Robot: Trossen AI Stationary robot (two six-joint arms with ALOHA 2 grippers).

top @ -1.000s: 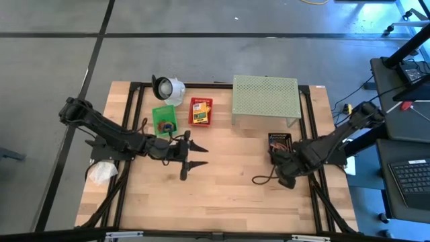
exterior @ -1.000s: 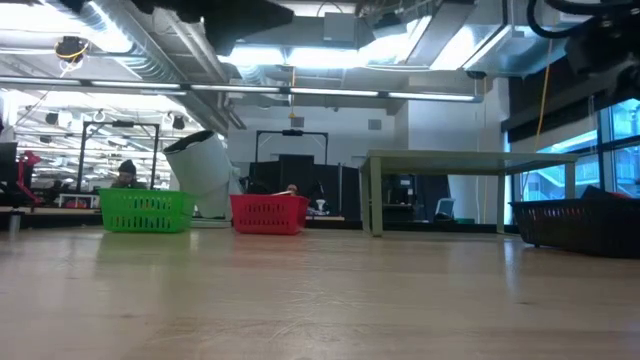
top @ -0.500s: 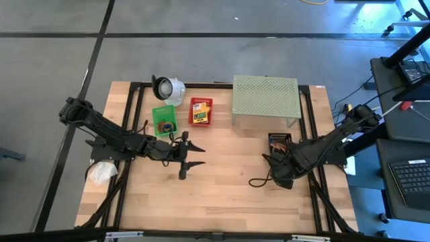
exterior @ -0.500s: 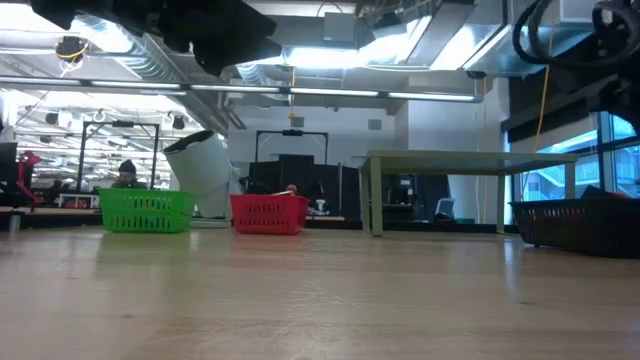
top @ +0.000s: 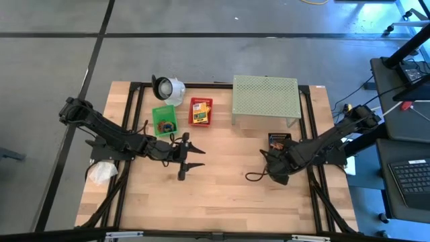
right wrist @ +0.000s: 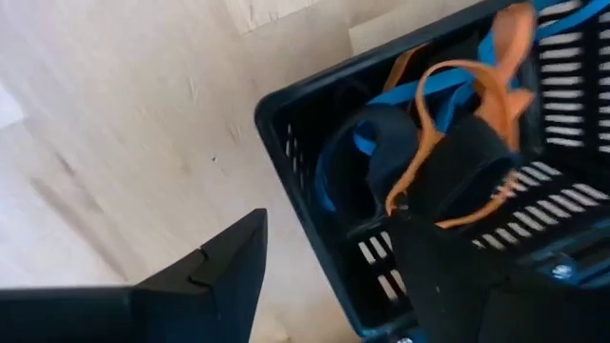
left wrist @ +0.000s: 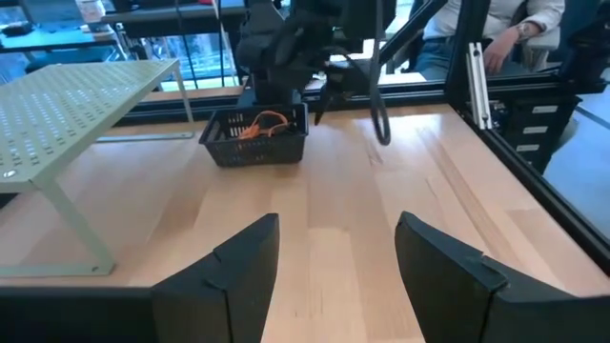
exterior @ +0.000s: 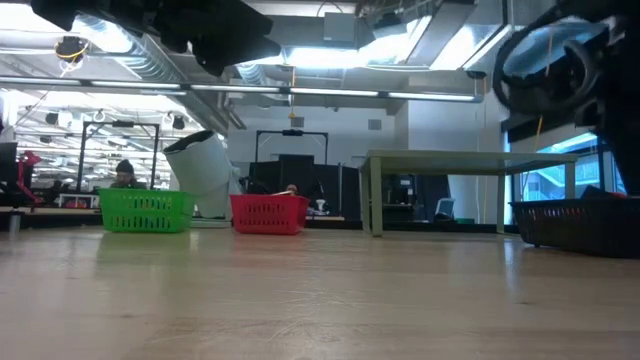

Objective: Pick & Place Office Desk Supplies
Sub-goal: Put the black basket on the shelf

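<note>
Beside the black basket (top: 279,142) of rubber-band loops (right wrist: 448,105): right gripper (top: 269,169), nearer arm, jaws spread. Left gripper (top: 193,156) mid-tabletop, jaws spread, empty.

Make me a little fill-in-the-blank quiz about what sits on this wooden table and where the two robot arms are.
1. The red plastic basket stands right beside the ____ plastic basket.
2. The black plastic basket holds blue and ____ rubber-band loops.
3. The right gripper straddles the rim of the ____ basket.
4. The left gripper hangs ____ above bare wood.

Missing words: green; orange; black; open
</note>
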